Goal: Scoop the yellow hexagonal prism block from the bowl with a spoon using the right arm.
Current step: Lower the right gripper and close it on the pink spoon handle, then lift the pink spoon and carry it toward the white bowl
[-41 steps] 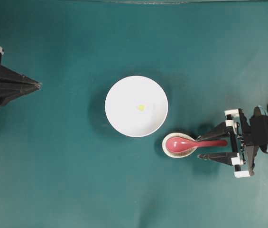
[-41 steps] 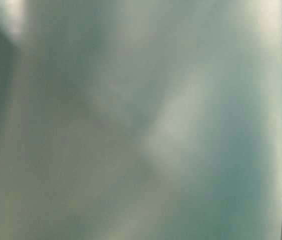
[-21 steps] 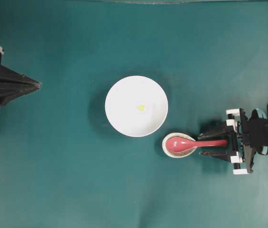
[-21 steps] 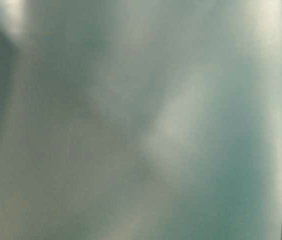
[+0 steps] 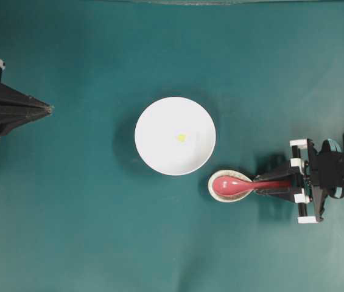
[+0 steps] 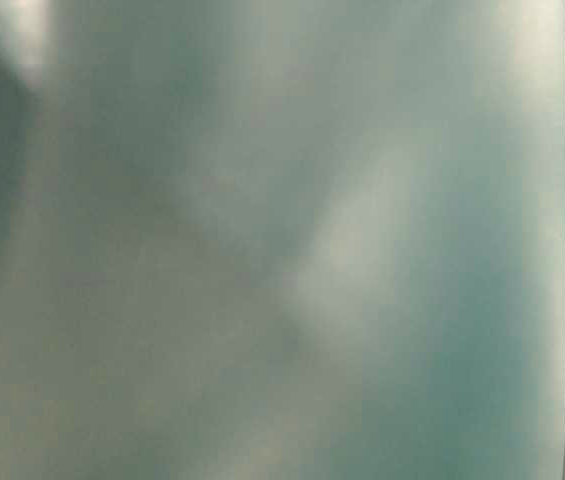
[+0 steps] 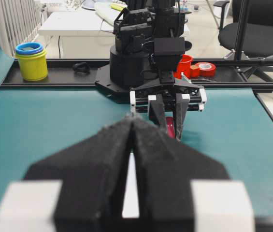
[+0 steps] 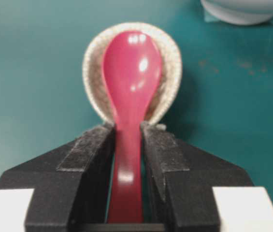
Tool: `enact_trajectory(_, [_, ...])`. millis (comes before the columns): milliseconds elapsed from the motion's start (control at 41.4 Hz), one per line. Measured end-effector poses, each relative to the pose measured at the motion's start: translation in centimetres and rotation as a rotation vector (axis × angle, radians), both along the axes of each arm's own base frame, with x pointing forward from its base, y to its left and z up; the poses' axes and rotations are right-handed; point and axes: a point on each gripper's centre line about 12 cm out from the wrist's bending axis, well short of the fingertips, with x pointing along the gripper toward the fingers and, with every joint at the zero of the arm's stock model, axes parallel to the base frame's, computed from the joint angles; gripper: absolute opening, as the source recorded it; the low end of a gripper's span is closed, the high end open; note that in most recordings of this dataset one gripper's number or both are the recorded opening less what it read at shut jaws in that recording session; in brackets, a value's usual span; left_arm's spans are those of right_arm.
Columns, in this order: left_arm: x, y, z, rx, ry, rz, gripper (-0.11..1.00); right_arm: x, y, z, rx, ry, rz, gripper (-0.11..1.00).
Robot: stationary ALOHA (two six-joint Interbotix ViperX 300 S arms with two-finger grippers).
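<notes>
Gripping glossy red spoon (image 8: 129, 92), foam-padded fingers (image 8: 90, 159)

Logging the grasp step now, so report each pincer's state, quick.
Left pincer: closed, holding nothing.
Right pincer: closed on the handle of the pink-red ceramic soup spoon, whose head lies in the small speckled off-white dish.

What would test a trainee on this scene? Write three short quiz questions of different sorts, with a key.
1. True or false: the yellow block lies inside the white bowl.
2. What does the spoon's head rest in? A) the white bowl B) a small speckled dish C) the bare table
3. Fill in: the right gripper is closed on the spoon's ____.

Key: 1 true; 2 B; 3 handle.
</notes>
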Motion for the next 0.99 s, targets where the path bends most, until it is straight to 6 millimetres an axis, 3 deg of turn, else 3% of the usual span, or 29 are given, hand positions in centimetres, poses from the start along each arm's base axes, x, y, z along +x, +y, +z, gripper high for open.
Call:
enact_trajectory(338, [0.0,0.0,0.0,0.000,0.000,0.000,0.00,0.3,0.2,0.9,0.033,-0.037,-0.004,0.24])
enact_trajectory(676, [0.0,0.0,0.0,0.000,0.003,0.000,0.00,0.7,0.4,5.3,0.090,-0.099,0.014,0.24])
enact_trajectory(990, [0.0,0.0,-0.3,0.000,0.026,0.000,0.00,2.6,-0.5,10.3,0.094,-0.011,0.035,0.24])
